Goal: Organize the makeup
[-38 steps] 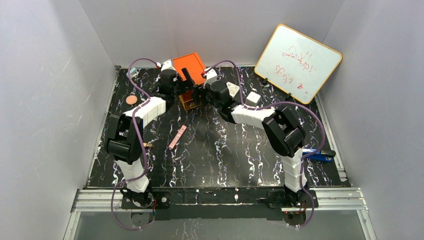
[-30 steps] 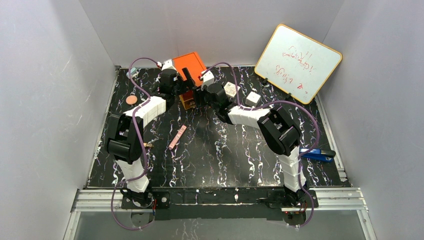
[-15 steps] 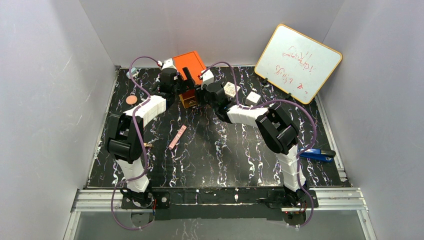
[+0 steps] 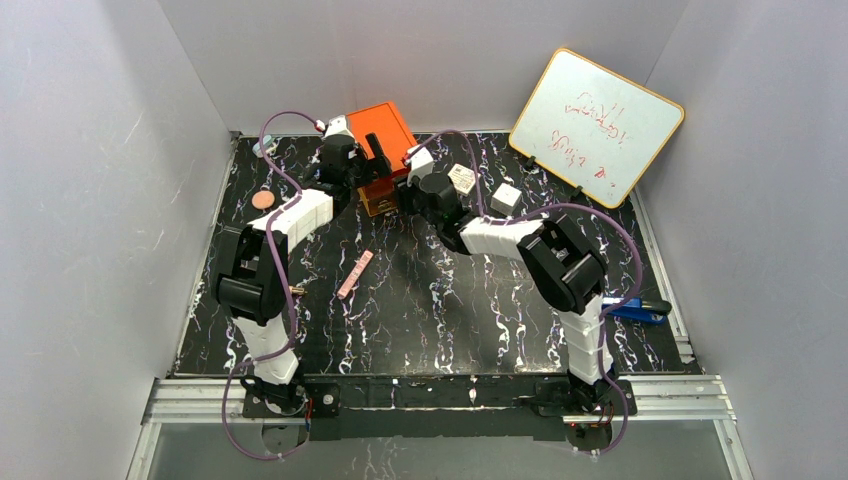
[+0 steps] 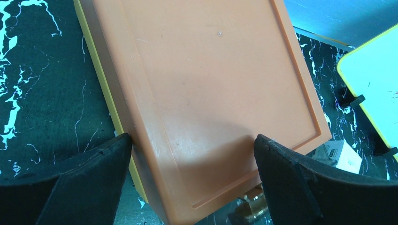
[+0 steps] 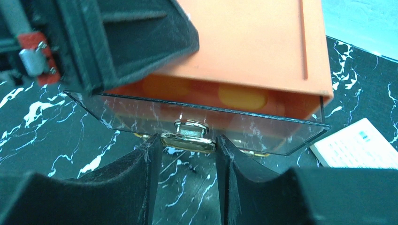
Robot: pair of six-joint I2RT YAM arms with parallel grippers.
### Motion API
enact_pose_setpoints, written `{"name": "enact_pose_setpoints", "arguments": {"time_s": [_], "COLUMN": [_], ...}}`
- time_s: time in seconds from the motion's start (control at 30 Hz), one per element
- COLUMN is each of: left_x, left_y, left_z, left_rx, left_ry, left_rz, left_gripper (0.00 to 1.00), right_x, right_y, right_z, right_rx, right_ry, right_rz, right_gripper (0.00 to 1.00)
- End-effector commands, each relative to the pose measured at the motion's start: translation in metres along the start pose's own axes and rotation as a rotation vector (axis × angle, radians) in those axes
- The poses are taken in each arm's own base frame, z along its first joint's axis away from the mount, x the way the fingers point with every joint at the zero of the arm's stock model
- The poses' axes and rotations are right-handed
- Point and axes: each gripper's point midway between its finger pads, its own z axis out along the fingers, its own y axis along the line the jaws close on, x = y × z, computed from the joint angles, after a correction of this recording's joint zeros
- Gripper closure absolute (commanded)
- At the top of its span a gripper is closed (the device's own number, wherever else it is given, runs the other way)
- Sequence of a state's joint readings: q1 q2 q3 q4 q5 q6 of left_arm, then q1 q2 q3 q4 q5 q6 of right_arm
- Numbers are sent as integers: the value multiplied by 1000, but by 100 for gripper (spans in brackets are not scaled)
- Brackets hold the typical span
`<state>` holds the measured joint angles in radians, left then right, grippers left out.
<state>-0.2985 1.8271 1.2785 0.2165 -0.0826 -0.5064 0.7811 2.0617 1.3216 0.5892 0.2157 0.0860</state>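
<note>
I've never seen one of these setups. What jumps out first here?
The bright orange box at the far edge of the black marbled table: both arms meet there. The left gripper straddles its lid, while the right gripper pinches the gold handle of its clear drawer. A whiteboard leans at the far right.

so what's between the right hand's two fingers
In the right wrist view, the small gold metal drawer handle on the clear front of the orange plastic box sits between the right hand fingers, which stand close on either side.
</note>
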Motion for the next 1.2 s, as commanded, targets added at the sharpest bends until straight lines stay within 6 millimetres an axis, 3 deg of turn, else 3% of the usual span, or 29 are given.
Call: {"name": "enact_pose_setpoints", "arguments": {"time_s": [0.0, 0.63, 0.83, 0.93, 0.97, 1.1, 1.17], "left_x": [37, 46, 47, 47, 47, 49, 50], "left_y": [8, 10, 10, 11, 12, 12, 12], "left_z": [6, 14, 15, 14, 15, 15, 16], "left_rx": [-27, -31, -31, -35, -39, -39, -36], "left_ry": [117, 142, 148, 149, 151, 154, 157], "left_rz": [47, 44, 41, 46, 47, 50, 48], "left_gripper": [2, 2, 1, 2, 2, 2, 2], "right_x": [-5, 32, 33, 32, 31, 24, 16], "right_y": [-4, 2, 6, 8, 8, 9, 7], "right_z": [-19, -96, -101, -106, -109, -125, -135], "right_rx": [25, 68, 50, 39, 34, 27, 31], "right_ry": [-14, 81, 100, 109, 110, 108, 92], "right_rz": [-1, 11, 6, 4, 5, 10, 17], "right_gripper": [99, 99, 82, 80, 75, 42, 31]}}
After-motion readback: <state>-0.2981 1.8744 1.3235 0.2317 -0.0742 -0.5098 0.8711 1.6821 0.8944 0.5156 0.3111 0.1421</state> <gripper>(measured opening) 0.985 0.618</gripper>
